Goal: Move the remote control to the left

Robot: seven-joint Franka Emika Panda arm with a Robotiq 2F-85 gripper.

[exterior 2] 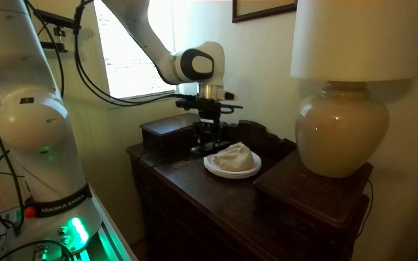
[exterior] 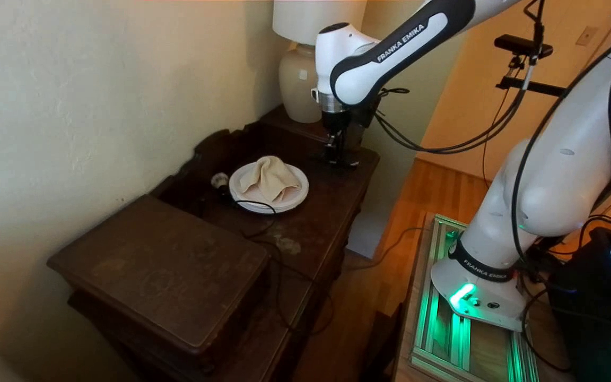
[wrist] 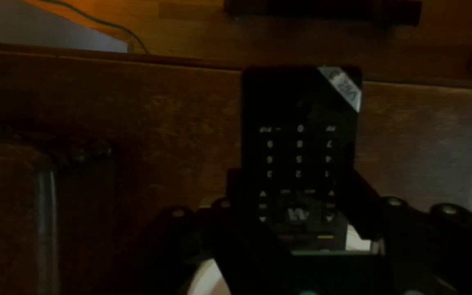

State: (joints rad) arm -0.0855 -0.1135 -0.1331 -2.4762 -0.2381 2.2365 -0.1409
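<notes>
The remote control (wrist: 300, 151) is a black rectangular bar with pale numbers and a silver corner label. In the wrist view it lies between the two fingers of my gripper (wrist: 296, 184), which touch its long sides. In an exterior view the gripper (exterior 2: 209, 143) holds the remote (exterior 2: 212, 147) flat in the air above the dresser, close to the white plate (exterior 2: 214, 170). The gripper also shows in an exterior view (exterior: 337, 158), where the remote is too dark to make out clearly. The lower end of the remote is partly hidden by the gripper.
A pale cloth (exterior: 269, 179) lies on the plate. A big lamp (exterior 2: 341, 130) stands on a raised box (exterior 2: 310, 188) at one dresser end. Another raised box (exterior: 157, 270) is at the opposite end. A black cable (exterior: 279, 265) crosses the dresser top and hangs over its front edge.
</notes>
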